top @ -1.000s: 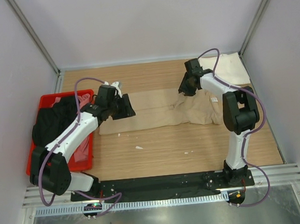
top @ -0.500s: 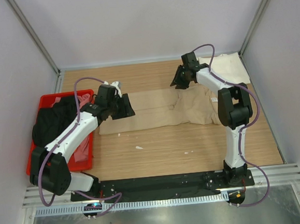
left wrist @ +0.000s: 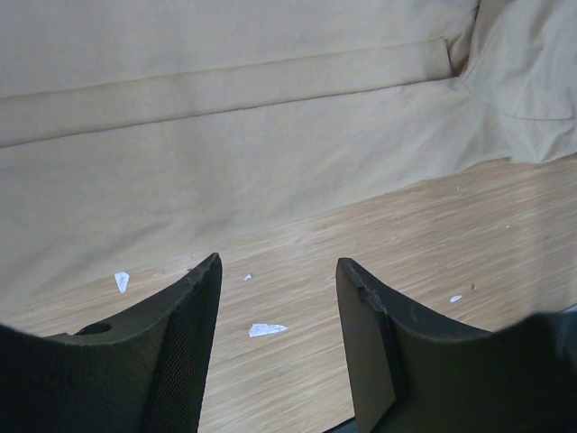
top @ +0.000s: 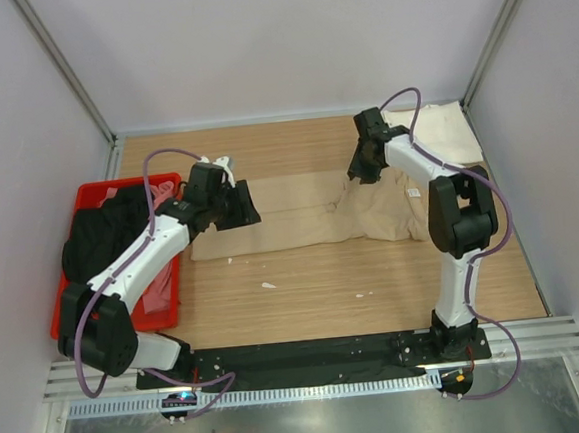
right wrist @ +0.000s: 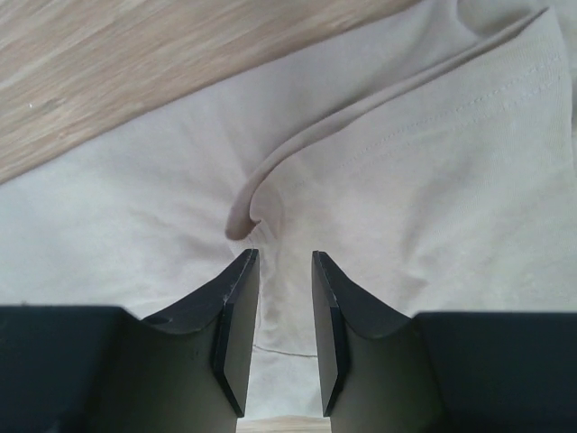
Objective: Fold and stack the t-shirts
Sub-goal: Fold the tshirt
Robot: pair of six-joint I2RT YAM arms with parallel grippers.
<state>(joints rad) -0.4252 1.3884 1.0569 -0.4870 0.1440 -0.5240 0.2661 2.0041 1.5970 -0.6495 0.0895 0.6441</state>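
- Landmark for everything below: the tan t-shirt [top: 290, 216], lying stretched out across the middle of the table [top: 306, 295].
- Done, as far as I can judge: one cream-white t-shirt [top: 443, 129] lies flat and folded beyond the tan shirt's right end, in the far corner. I read that as the start of the stack.
- In hand: the tan shirt itself. Its left part is doubled lengthwise into a neat band, but its right end is bunched and wrinkled, so I'd call this fold about half made.
- Left gripper [left wrist: 278, 266]: jaws released and wide, nothing between them, hovering high over the tan shirt's left end, near its front edge.
- Right gripper [right wrist: 284, 257]: over the far edge of the tan shirt's bunched right part, jaws only narrowly apart. A raised crease of cloth ends just at the fingertips, and I see nothing pinched between them.
- Left to do: finish this shirt and put it on the cream one.
- Then come the black t-shirt [top: 101, 241] and a pink one [top: 160, 292], both in the red bin [top: 126, 181] left of the tan shirt.
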